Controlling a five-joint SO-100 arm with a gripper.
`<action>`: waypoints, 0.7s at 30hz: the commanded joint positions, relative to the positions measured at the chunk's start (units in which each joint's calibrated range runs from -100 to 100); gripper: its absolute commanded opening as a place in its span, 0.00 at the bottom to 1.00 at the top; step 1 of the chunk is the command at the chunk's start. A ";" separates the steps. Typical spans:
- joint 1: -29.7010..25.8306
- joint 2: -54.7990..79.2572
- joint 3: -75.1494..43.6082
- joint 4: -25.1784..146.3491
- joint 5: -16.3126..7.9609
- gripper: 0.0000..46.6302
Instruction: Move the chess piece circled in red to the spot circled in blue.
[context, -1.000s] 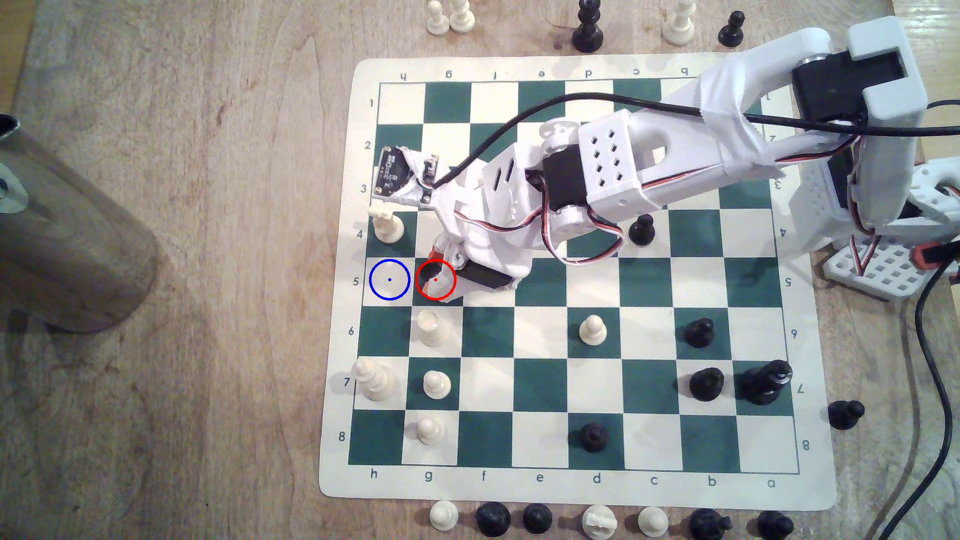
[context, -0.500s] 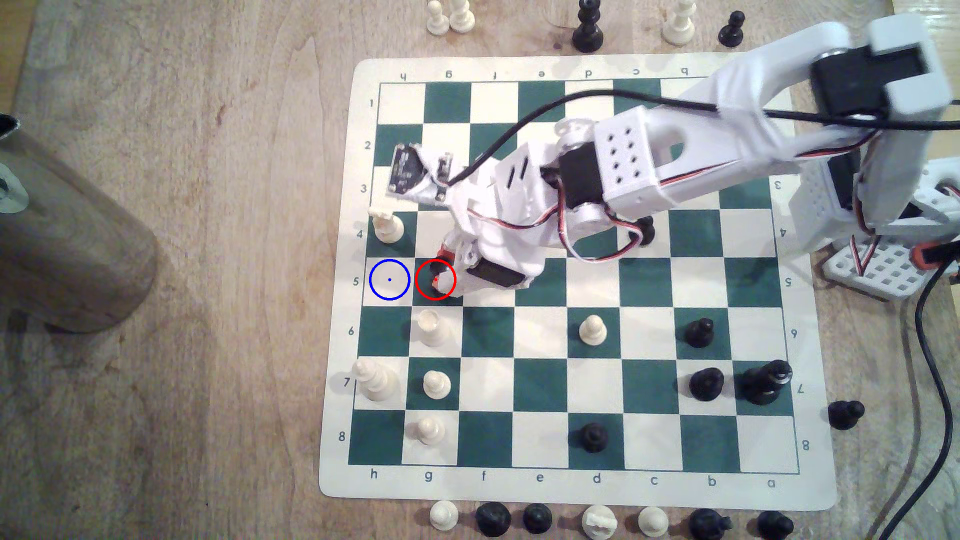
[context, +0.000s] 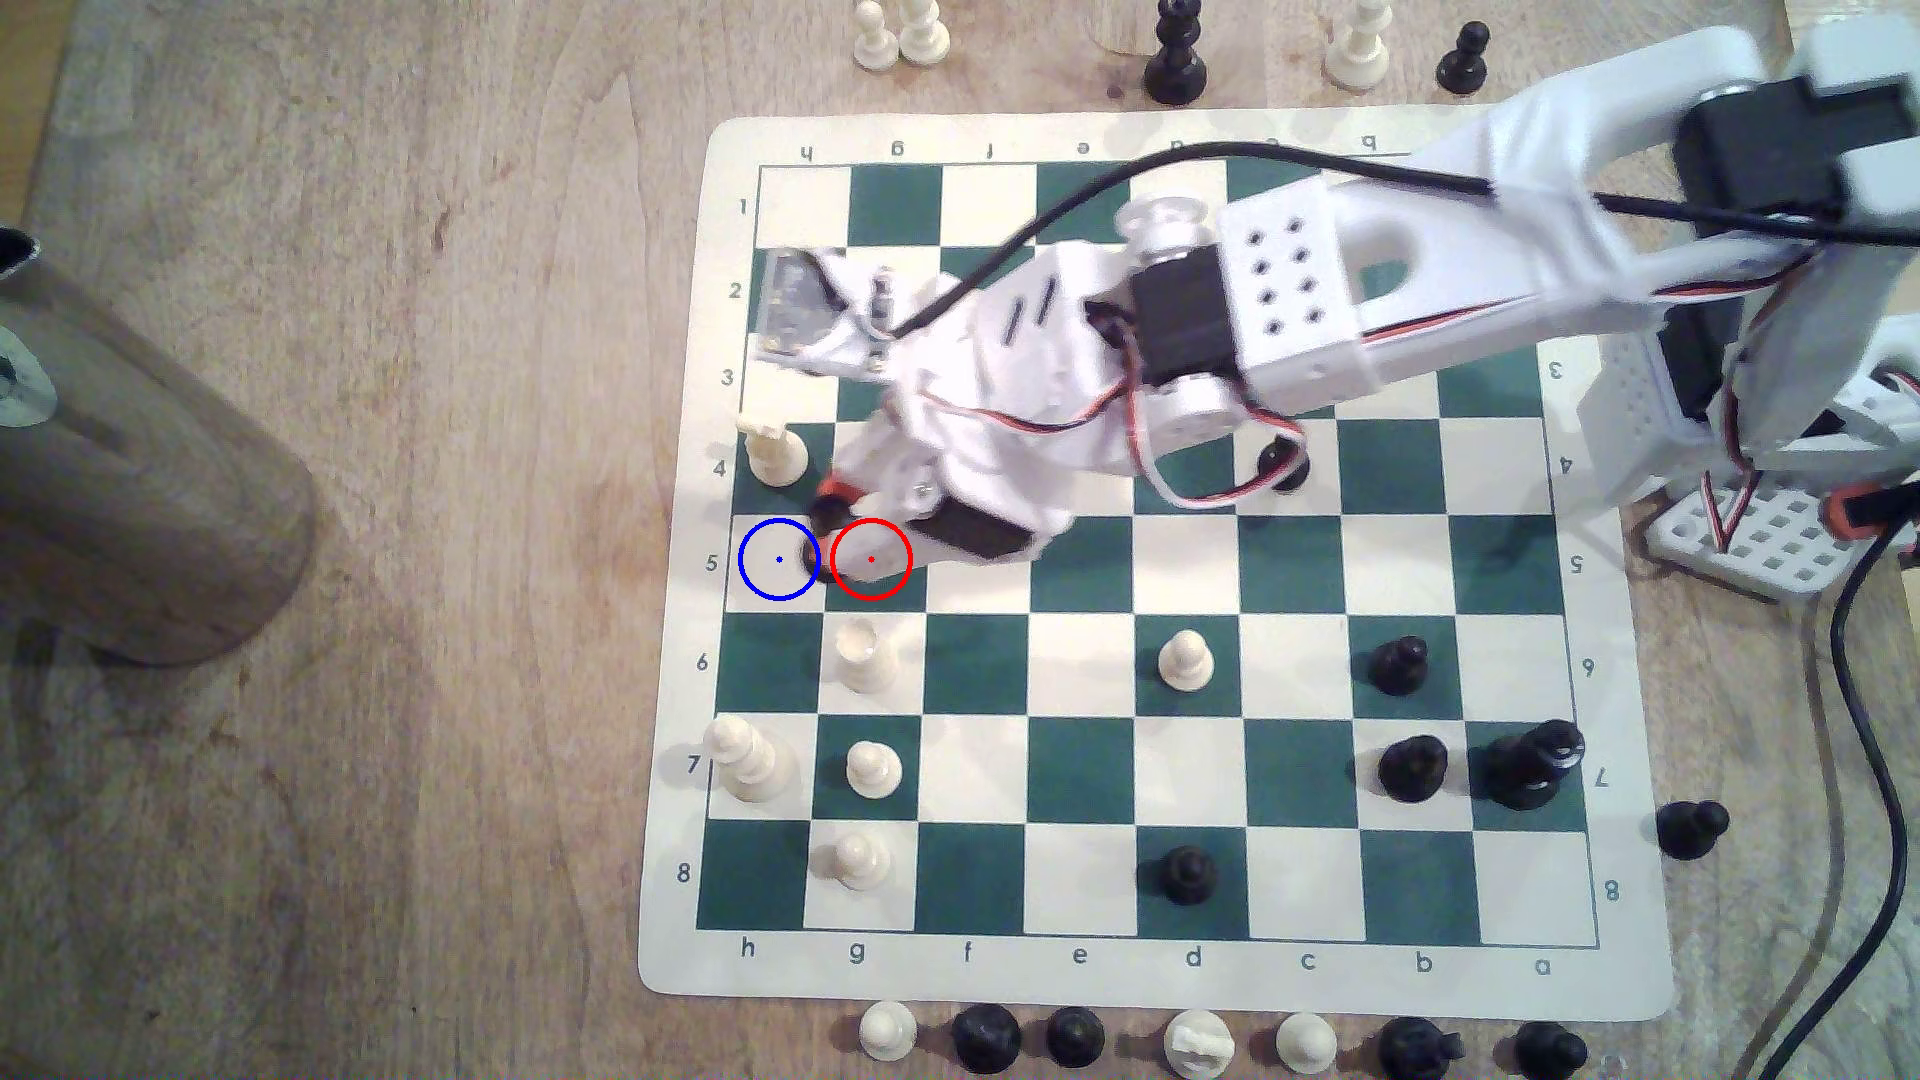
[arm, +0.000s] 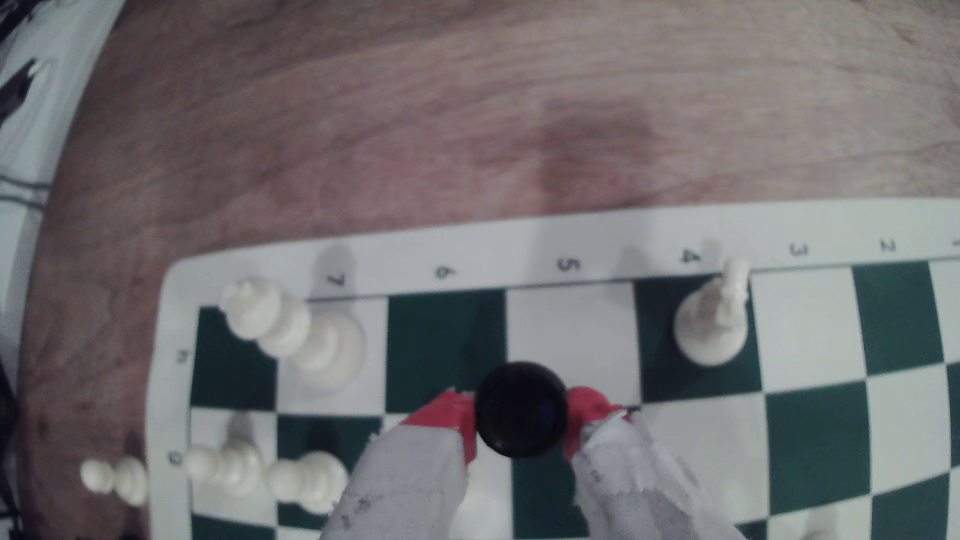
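The end effector (arm: 522, 415) is gripping the chess piece (arm: 521, 410), its two red-tipped fingers (arm: 451, 415) pressing the round black top from either side. In the exterior view the chess piece (context: 821, 535) is sitting at the border between the red-circled green square and the spot (context: 779, 559), the cream square with the blue circle, not yet centred on it; whether its base is touching the board (context: 1143, 976) I cannot tell.

The fingers are pinching only the broad, glossy top, so I'd worry about it slipping or tipping if the arm is jerking. Letting go too soon would leave the piece straddling the line between squares. The white piece (arm: 711, 324) is standing on the green square right beside the spot, and the white wrist above could be brushing it on the way in. Another white piece (context: 862, 654) is standing just in front of the red-circled square.

Beyond that, the board is lying flat on a pale wooden desk (context: 364, 623) with a visible grain. Captured pieces are lining both long edges, and a metal cylinder (context: 114, 467) is standing well apart at the exterior view's left, with black cables trailing at the right
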 joint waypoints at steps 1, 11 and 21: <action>0.66 2.89 -10.78 -1.42 0.93 0.02; 2.38 11.63 -16.67 -3.55 1.66 0.02; 2.62 14.69 -17.21 -4.86 1.81 0.02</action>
